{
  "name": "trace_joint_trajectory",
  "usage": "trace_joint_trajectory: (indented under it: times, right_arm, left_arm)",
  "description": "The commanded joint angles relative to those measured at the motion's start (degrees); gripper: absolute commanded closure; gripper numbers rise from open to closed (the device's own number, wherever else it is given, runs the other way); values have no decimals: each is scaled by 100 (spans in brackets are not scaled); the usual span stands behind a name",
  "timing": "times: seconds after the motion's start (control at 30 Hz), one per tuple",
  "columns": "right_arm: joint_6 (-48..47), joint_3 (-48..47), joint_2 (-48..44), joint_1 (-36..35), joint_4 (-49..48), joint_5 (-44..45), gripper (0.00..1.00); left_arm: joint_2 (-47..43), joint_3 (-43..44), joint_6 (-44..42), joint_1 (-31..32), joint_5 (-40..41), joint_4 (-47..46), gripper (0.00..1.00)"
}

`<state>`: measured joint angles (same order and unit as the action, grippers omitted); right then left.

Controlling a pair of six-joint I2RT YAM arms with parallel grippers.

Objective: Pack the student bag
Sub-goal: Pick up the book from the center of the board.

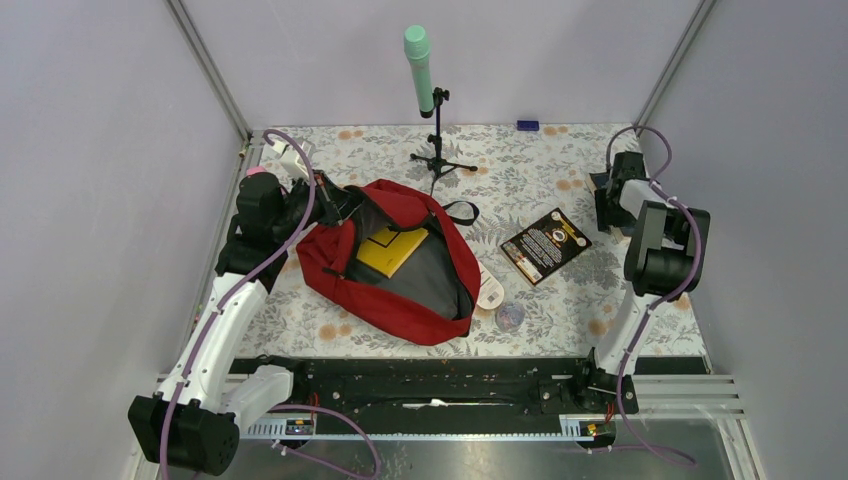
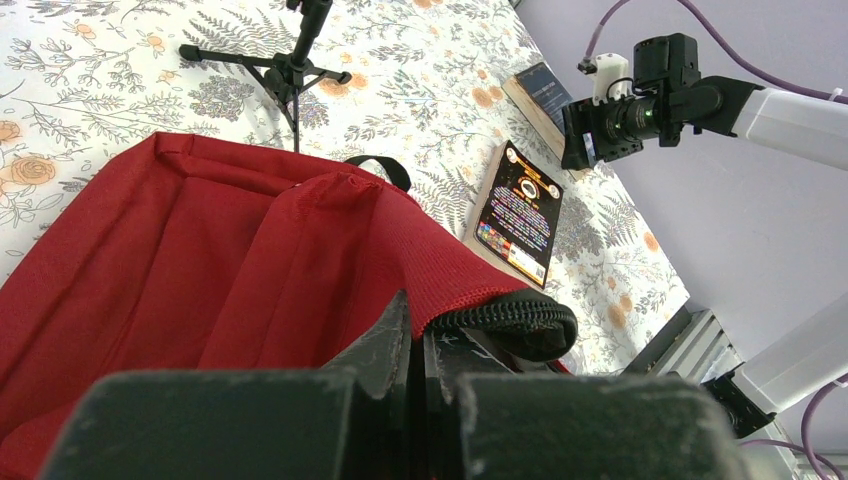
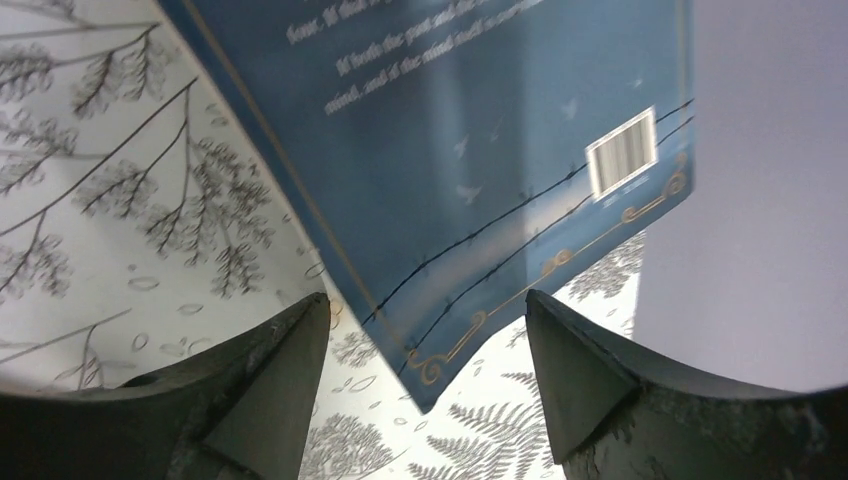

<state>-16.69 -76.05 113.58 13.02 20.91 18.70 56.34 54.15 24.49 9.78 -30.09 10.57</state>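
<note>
The student bag [image 1: 420, 300], a red backpack, lies open on the left of the table with its grey lining showing and a yellow book [image 1: 392, 250] inside. My left gripper [image 1: 330, 203] is shut on the bag's top edge; in the left wrist view the gripper [image 2: 420, 335] pinches the red fabric [image 2: 250, 250] beside the black zipper. A black book [image 1: 545, 245] lies on the table to the bag's right. My right gripper [image 3: 425, 296] is open at the far right, its jaws on either side of a blue book's [image 3: 450, 130] corner without touching it.
A green microphone on a black tripod stand [image 1: 432, 110] stands behind the bag. A white item [image 1: 490, 290] and a small round item [image 1: 510, 317] lie by the bag's right side. A small blue object [image 1: 527, 125] sits at the back edge. Walls enclose the table.
</note>
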Motion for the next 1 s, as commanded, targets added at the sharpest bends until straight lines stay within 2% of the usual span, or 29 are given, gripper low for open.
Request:
trace_joint_trajectory:
  times: [0.0,0.07,0.1,0.17,0.23,0.3,0.4,0.67,0.97]
  right_arm:
    - [-460,-44,440,-129,-232,560,23]
    - [-516,11,485,-186,-356,732,26]
    - [-546,52,474,-205,-413,749,33]
    - [-566,97,451,-212,-480,772,54]
    - [-586,162,411,-212,-537,729,67]
    - [-606,242,368,-212,-641,686,85]
    - [-608,328,288,-218,-777,715,100]
    - [-435,906,-605,-345,-1392,557,100]
    - [452,1034,-1405,-409,-1285,-189,100]
  left_arm:
    - [-114,52,64,-46,-153,-639,100]
    - [-101,52,56,-46,-150,-642,100]
    - [-95,52,56,-46,-148,-637,100]
    - [-104,52,56,-47,-147,-643,100]
    - [-109,53,51,-46,-149,-636,100]
    - [-105,52,47,-46,-153,-641,100]
    - [-99,52,47,-46,-154,-642,100]
    - [-114,45,29,-49,-134,-647,100]
    - [-158,34,-5,-46,-82,-652,100]
